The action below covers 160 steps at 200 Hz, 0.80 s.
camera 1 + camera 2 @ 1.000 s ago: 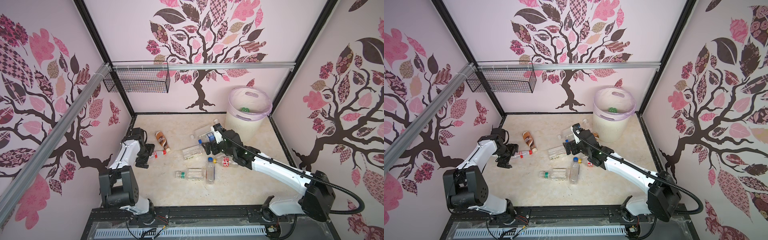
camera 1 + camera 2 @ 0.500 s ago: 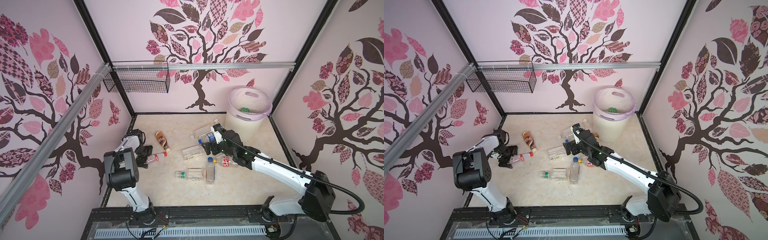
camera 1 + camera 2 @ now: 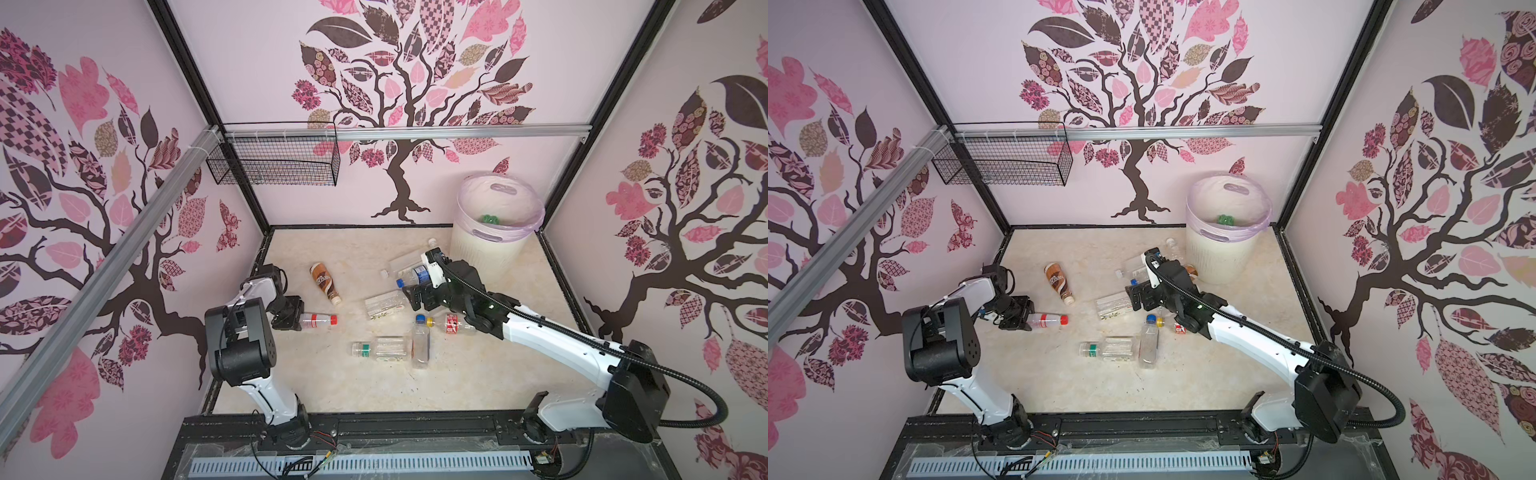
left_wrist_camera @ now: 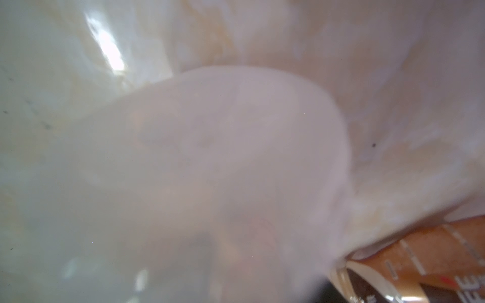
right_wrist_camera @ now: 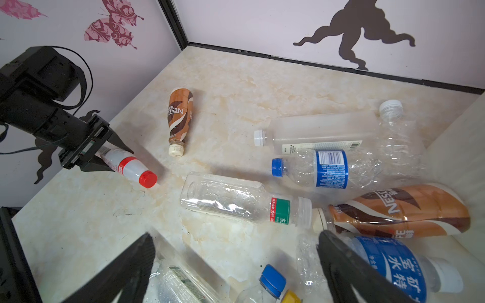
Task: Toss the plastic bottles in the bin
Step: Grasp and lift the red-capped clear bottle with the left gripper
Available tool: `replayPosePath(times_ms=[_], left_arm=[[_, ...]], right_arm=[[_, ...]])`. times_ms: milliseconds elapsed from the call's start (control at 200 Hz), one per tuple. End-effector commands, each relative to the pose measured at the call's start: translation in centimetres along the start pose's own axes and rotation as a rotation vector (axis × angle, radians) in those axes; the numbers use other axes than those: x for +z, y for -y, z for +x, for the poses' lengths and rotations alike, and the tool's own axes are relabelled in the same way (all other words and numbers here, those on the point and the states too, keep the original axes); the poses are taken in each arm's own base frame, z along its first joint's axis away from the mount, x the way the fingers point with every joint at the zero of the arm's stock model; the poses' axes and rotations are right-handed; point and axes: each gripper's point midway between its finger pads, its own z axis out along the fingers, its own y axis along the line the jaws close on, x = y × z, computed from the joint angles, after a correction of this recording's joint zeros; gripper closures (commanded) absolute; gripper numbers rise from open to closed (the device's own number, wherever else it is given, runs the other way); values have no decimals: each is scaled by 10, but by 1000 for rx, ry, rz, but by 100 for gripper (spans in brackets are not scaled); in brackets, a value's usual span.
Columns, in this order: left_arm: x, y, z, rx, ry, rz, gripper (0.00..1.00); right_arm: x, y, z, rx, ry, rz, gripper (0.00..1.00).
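Note:
My left gripper (image 3: 296,319) (image 3: 1020,319) is low at the floor's left side, shut on the base of a white, red-capped bottle (image 3: 318,320) (image 3: 1045,320) (image 5: 126,165). That bottle's blurred white body (image 4: 210,157) fills the left wrist view, where the fingers are hidden. My right gripper (image 3: 415,297) (image 3: 1138,300) (image 5: 235,236) hangs open over a cluster of plastic bottles: a clear green-labelled one (image 5: 236,199), a blue-labelled one (image 5: 330,169) and a brown one (image 5: 399,210). The cream bin (image 3: 494,257) (image 3: 1219,259) with a lilac liner stands in the back right corner.
Another brown bottle (image 3: 325,282) lies alone near the left gripper. Two clear bottles (image 3: 380,348) (image 3: 420,345) lie mid-floor in front of the right arm. A black wire basket (image 3: 274,162) hangs on the back wall. Walls enclose the floor on three sides.
The left gripper has closed on the red-capped bottle, and the left arm's elbow has swung forward and up. The right arm has stayed still.

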Motion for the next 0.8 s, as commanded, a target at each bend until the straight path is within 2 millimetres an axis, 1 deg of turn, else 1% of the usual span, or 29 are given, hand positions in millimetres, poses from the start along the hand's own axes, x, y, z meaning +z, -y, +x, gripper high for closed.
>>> replayPosePath(times_ms=[0, 75, 155, 225, 315, 390, 545, 615, 690, 795], left_arm=[[0, -6, 16, 36, -68, 38, 56], [-5, 3, 24, 81, -103, 105, 56], [-17, 16, 32, 121, -131, 185, 56], [-33, 35, 39, 163, -154, 292, 55], [-60, 64, 52, 234, -179, 443, 53], [-77, 79, 72, 279, -208, 497, 52], [-108, 111, 131, 336, -298, 583, 52], [-132, 131, 154, 343, -333, 678, 51], [-158, 150, 167, 364, -320, 783, 50], [-184, 164, 175, 369, -308, 875, 49]], right_arm=[[8, -5, -5, 62, -11, -24, 0], [11, -10, -7, 117, -7, -49, 1], [15, -20, -10, 187, 1, -107, 0], [17, -29, -14, 249, 7, -157, 1], [17, -37, -22, 315, 45, -208, 1], [11, -42, -35, 335, 104, -213, 0], [0, -50, -60, 345, 198, -215, 0], [-1, -55, -67, 343, 212, -215, 0], [-5, -58, -75, 368, 243, -228, 0], [-10, -56, -87, 410, 287, -222, 0]])
